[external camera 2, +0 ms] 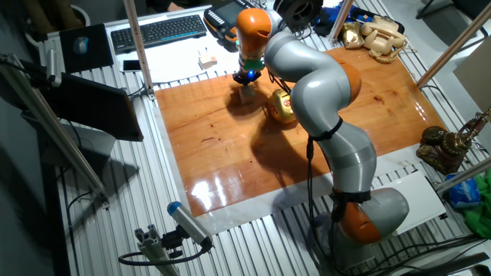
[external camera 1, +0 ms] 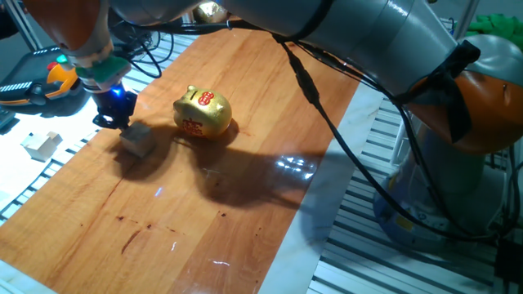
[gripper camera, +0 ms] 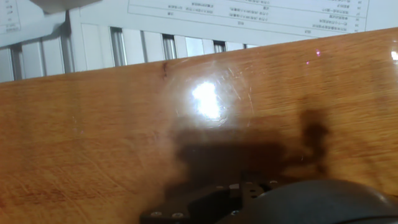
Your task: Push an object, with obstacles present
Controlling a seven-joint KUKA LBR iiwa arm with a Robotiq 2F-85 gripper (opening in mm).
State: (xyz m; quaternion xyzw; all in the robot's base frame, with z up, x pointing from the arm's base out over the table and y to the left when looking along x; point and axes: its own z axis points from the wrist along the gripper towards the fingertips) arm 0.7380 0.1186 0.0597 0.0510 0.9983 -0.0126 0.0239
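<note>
Your gripper [external camera 1: 117,122] is low at the far left edge of the board [external camera 1: 245,155], touching the small cube [external camera 1: 139,139], fingers' spread not visible, so the push seems just started, with the piggy bank [external camera 1: 203,113] near on the right.

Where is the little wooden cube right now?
In one fixed view the cube sits on the board, left of the golden piggy bank, just below the gripper.
</note>
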